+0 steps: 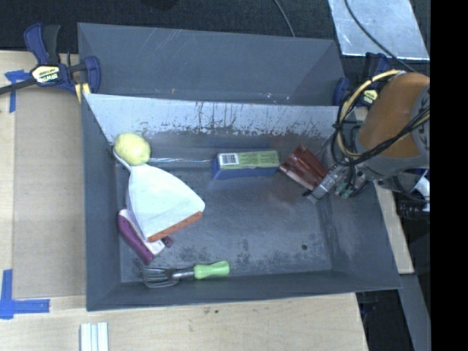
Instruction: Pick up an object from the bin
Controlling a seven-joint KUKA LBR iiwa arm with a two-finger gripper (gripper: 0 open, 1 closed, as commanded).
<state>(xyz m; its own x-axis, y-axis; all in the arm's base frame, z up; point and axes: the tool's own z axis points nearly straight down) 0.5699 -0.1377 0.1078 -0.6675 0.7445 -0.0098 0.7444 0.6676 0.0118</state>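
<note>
Reddish-brown packet (302, 166) near blue-green box (246, 163)

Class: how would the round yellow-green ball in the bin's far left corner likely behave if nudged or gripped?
The yellow-green ball is round, so a nudge would probably send it rolling, though the bin wall and the white wedge beside it may stop it. Its curved surface could slip from a pinch.

Purple cylindrical stick (134, 236), at 8 o'clock in the grey metal bin (219, 64), is partly hidden under the white fan-shaped tool with an orange edge (161, 199). Dark red flat packet (301, 165) at 3 o'clock is overlapped at one end by the gripper (317, 191). Label print on the blue-and-green box (245, 161) is too small to be read. Head of the green-handled metal tool (186, 273) at 7 o'clock is blurred, kind not determined.
</note>
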